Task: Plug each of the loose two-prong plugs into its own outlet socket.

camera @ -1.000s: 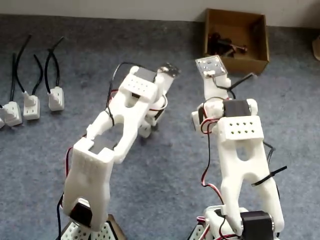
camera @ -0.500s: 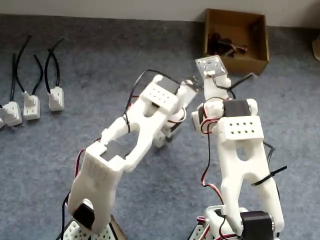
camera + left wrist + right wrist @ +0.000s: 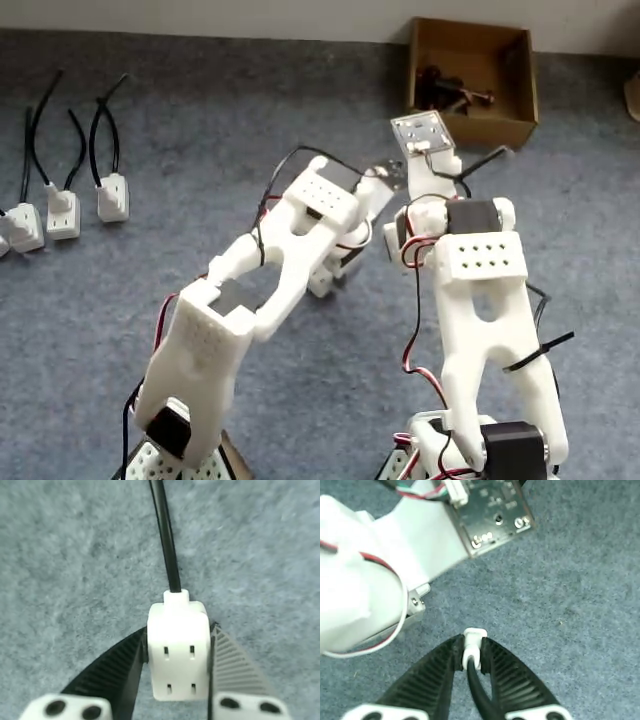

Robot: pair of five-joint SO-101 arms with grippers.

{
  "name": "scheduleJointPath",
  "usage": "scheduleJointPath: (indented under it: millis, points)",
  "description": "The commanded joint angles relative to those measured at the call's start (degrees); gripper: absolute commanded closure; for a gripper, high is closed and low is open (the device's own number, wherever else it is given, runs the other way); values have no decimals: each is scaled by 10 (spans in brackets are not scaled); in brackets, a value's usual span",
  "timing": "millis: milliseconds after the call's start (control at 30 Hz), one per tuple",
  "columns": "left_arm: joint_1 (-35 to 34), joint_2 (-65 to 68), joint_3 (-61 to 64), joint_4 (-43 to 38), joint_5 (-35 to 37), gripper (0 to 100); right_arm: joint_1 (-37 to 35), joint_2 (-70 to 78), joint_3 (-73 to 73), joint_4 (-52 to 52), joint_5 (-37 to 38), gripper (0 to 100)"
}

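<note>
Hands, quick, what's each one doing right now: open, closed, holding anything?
Left hand: opening around the white outlet socket.
Right hand: closed on a white plug.

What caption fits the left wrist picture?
Left gripper opens around a white outlet socket, its black cord trailing over grey carpet.

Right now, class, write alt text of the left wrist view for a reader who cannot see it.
A white outlet socket, two pairs of slots facing the camera, sits between the left arm's black ribbed jaws. Its black cord runs away from the jaws over grey carpet.
</note>
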Motion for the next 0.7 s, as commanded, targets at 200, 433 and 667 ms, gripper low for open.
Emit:
scheduleJointPath:
  millis: [200,433,667]
  points:
    - [10,-61,-35,16,-8,804,7,-27,-7,-2,-1,992]
    - [-8,-105,-34,55,-8,803,7,-26,-7,-2,-1,992]
    - [-41,-134,-35,80,-8,807,7,-26,-7,-3,-1,992]
